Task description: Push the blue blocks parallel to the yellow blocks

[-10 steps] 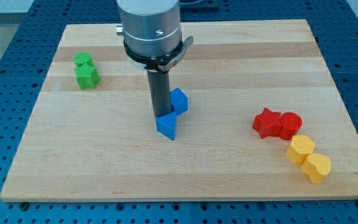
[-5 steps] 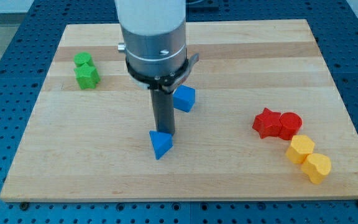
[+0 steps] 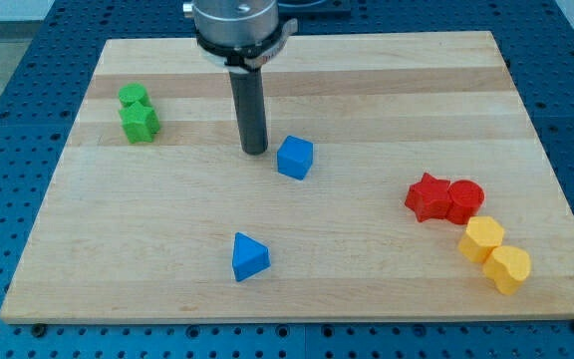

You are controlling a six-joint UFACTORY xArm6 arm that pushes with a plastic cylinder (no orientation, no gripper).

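A blue cube [image 3: 295, 158] sits near the board's middle. A blue triangular block [image 3: 249, 257] lies apart from it, lower and to the view's left. Two yellow blocks [image 3: 483, 239] [image 3: 508, 268] lie in a diagonal pair at the view's lower right. My tip [image 3: 255, 151] stands just left of the blue cube, a small gap between them, and well above the blue triangular block.
Two red blocks [image 3: 428, 196] [image 3: 464, 199] sit side by side just above the yellow pair. Two green blocks [image 3: 134, 97] [image 3: 140, 123] sit at the view's upper left. The wooden board [image 3: 526, 120] ends close to the yellow blocks on the right.
My tip pushed the blue triangular block down and left, away from the cube, then pulled back up to beside the cube. The cube shifted slightly right.
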